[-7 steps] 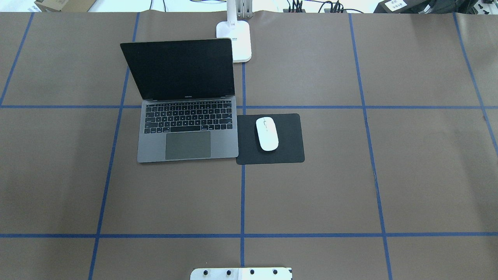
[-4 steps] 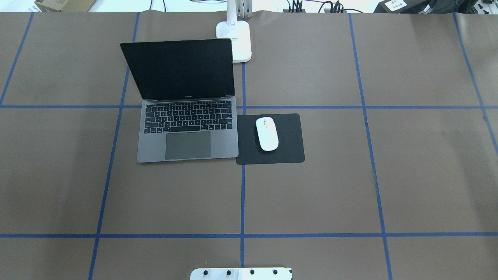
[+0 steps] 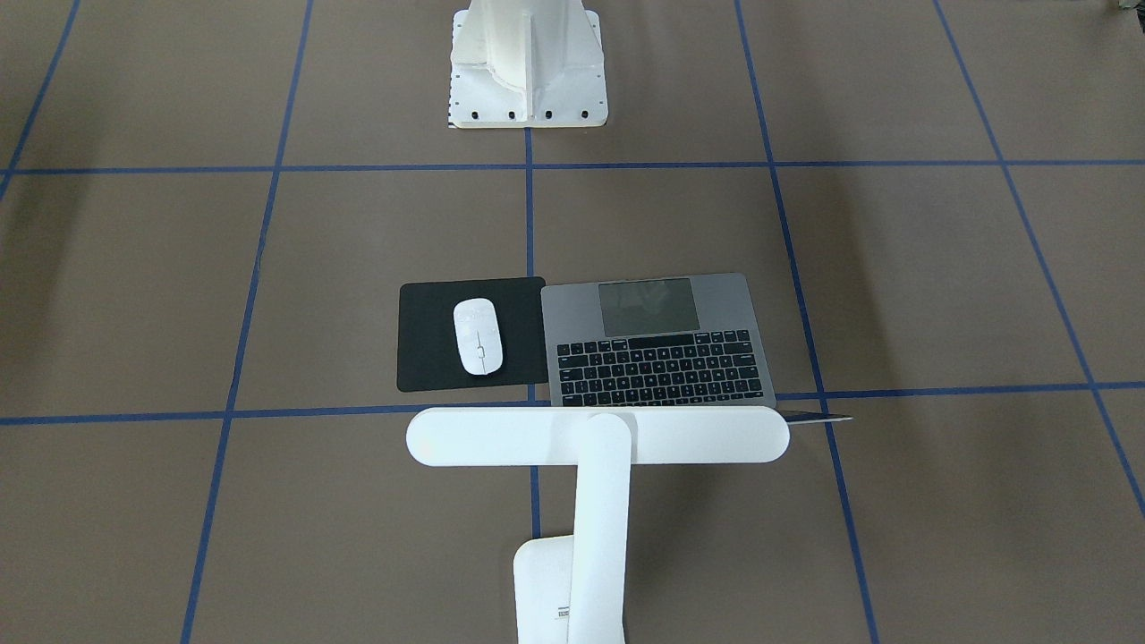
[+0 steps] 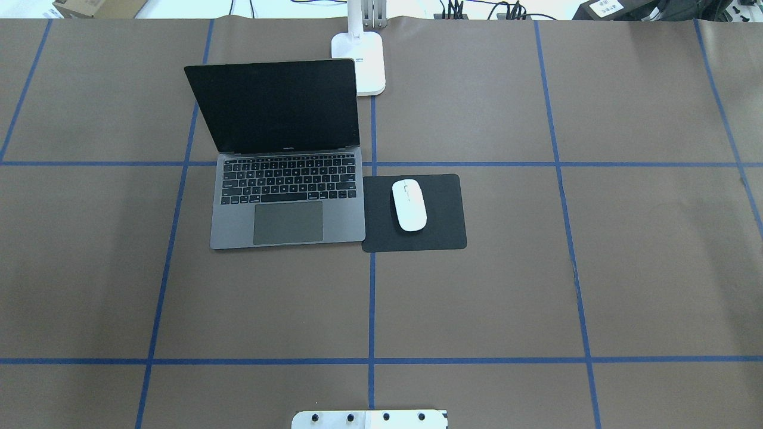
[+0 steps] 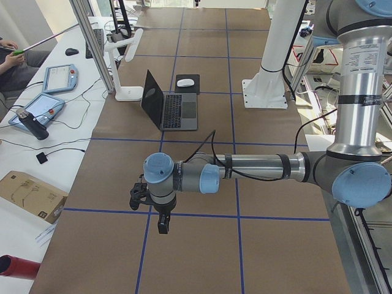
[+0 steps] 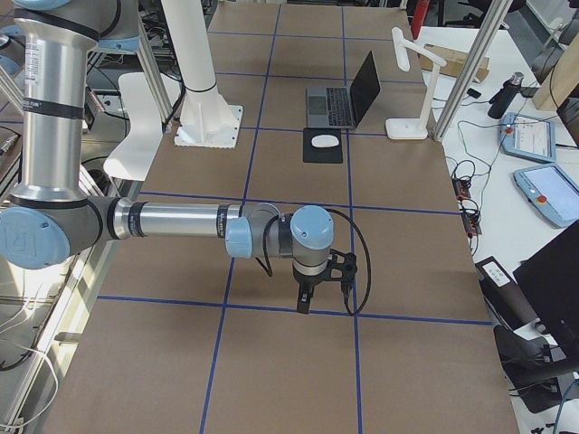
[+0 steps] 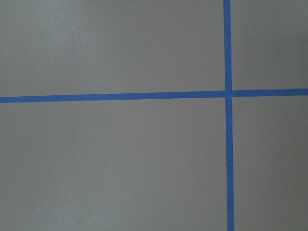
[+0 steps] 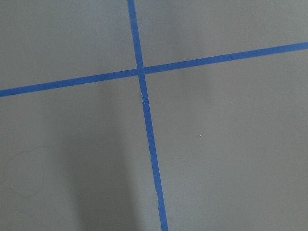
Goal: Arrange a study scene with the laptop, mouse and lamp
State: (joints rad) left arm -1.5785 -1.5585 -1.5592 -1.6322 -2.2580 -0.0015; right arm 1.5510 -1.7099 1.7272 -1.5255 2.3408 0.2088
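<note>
The grey laptop point(image 4: 286, 223) stands open on the brown table, screen dark, left of centre. The white mouse point(image 4: 409, 205) lies on a square black mat point(image 4: 447, 229) touching the laptop's right side. The white T-shaped lamp point(image 3: 597, 436) stands behind the laptop, its base point(image 4: 366, 65) at the far edge. My left gripper point(image 5: 162, 223) hangs over bare table far to the laptop's left. My right gripper point(image 6: 303, 303) hangs over bare table far to the right. Both show only in the side views, so I cannot tell whether they are open or shut. Both wrist views show only table and blue tape.
The white bolted pedestal point(image 3: 528, 98) stands at the robot's side of the table. Blue tape lines point(image 4: 371, 310) grid the brown cover. Tablets and cables point(image 6: 543, 190) lie on the white bench beyond the lamp.
</note>
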